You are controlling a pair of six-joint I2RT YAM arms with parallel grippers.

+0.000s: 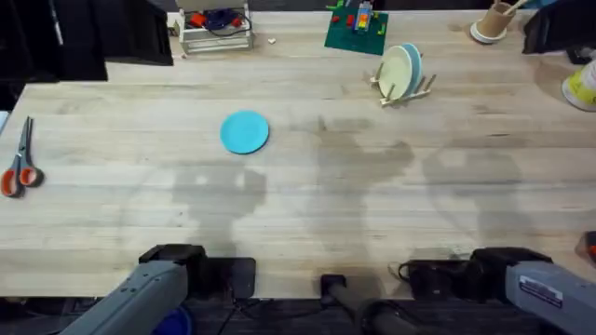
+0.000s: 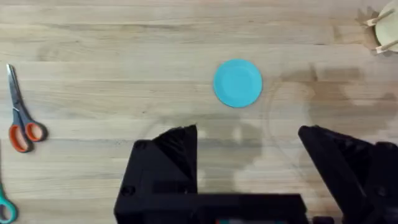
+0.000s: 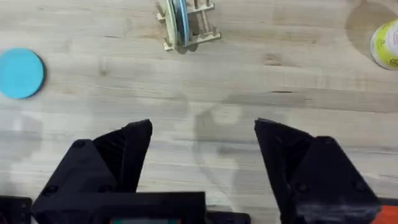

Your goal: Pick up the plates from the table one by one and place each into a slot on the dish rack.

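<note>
1. The left hand (image 2: 245, 177) hangs above the light-wood plank table (image 1: 307, 200), its black fingers spread apart and holding nothing.
2. The round flat turquoise-blue plastic plate (image 2: 237, 83) lies flat on the table, well ahead of the left hand.
3. The right hand (image 3: 202, 171) is likewise spread apart and bare.
4. The small light wooden dish rack (image 3: 186, 25) stands far ahead of the right hand, with pale plates (image 1: 402, 70) upright in its slots.
5. Orange-handled scissors (image 2: 22, 118) lie well off to the left hand's side.

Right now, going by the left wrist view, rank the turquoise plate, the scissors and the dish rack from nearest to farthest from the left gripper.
1. Turquoise plate: flat on the table just ahead of the open left gripper.
2. Scissors: orange-handled, far off to one side.
3. Dish rack: at the opposite far corner, holding plates. Only slightly farther than the scissors.
</note>
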